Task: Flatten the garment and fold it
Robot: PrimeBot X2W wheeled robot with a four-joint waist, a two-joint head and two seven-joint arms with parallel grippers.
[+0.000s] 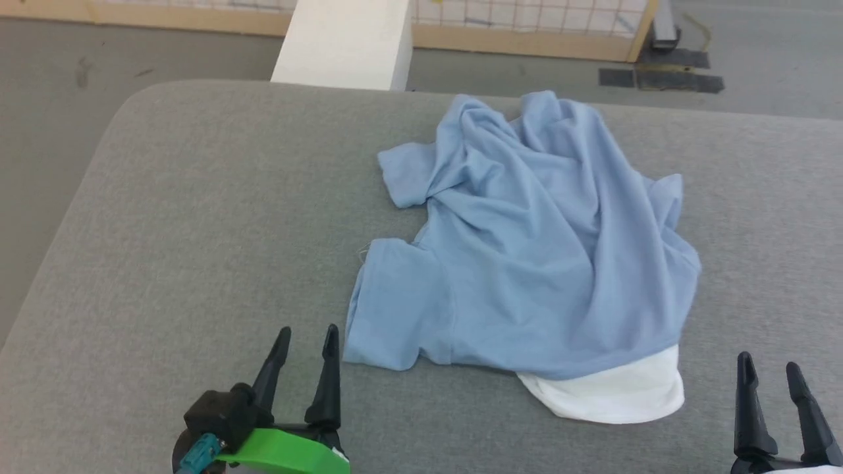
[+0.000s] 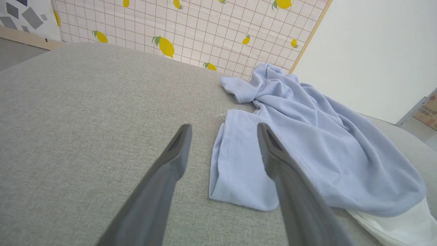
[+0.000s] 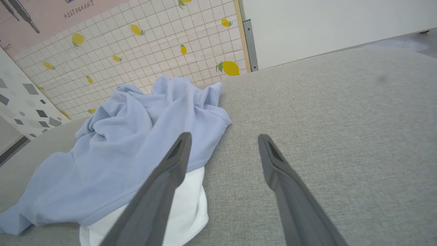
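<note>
1. The right gripper (image 3: 224, 137) rises from the bottom edge, its two dark fingers (image 3: 164, 184) spread wide apart with nothing between them.
2. The garment (image 3: 129, 153) lies crumpled on the view's left, a light blue knit heaped in soft folds and ridges.
3. A white panel (image 3: 193, 208) pokes out from under the blue hem at the near end. The finger on the view's left crosses in front of both; it touches neither.
4. The other finger stands over bare grey fabric surface (image 3: 341, 119), apart from the cloth.
5. Behind the surface stand a gridded lemon-print screen (image 3: 153, 51) and a plain white wall (image 3: 324, 24).
</note>
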